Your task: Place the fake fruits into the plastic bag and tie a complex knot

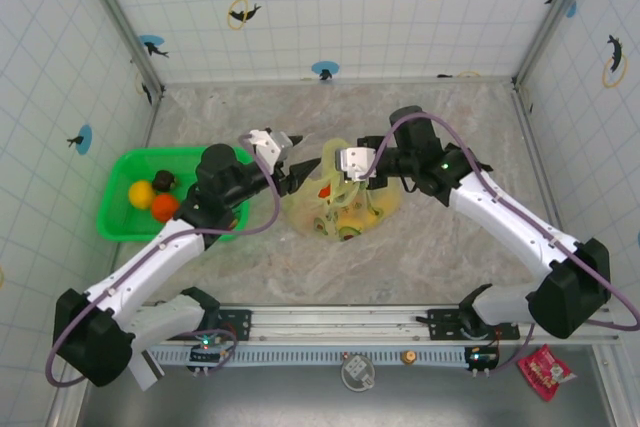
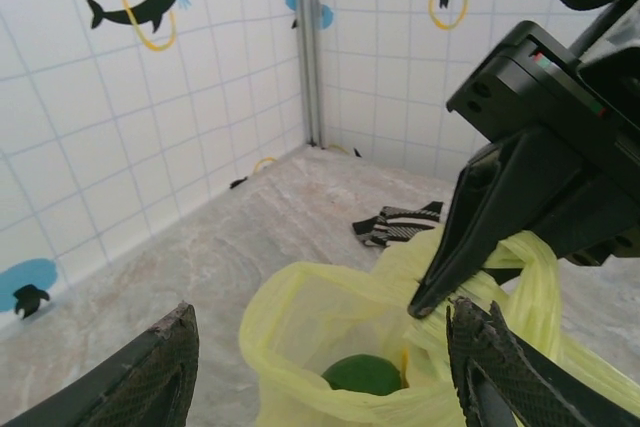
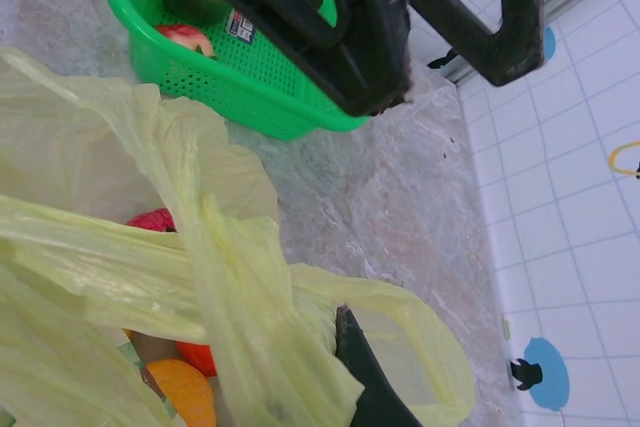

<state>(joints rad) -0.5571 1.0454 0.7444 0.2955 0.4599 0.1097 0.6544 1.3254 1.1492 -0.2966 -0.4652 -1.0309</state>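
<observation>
Midway across the tabletop [image 1: 450, 127] lies the plastic bag [image 1: 345, 209], its mouth turned up and toward the left; the right gripper [image 1: 340, 177] has its jaws pressed together on a handle strap at the mouth's right edge, propping it open; the left gripper [image 1: 296, 162] hangs just left of the mouth, jaws spread and empty, the opening straight ahead of them; some fake fruits [image 1: 322, 190] sit inside the bag, others lie in the green basket [image 1: 112, 219] well to the left; the left arm is nearer that basket, so fetching them likely falls to it.
</observation>
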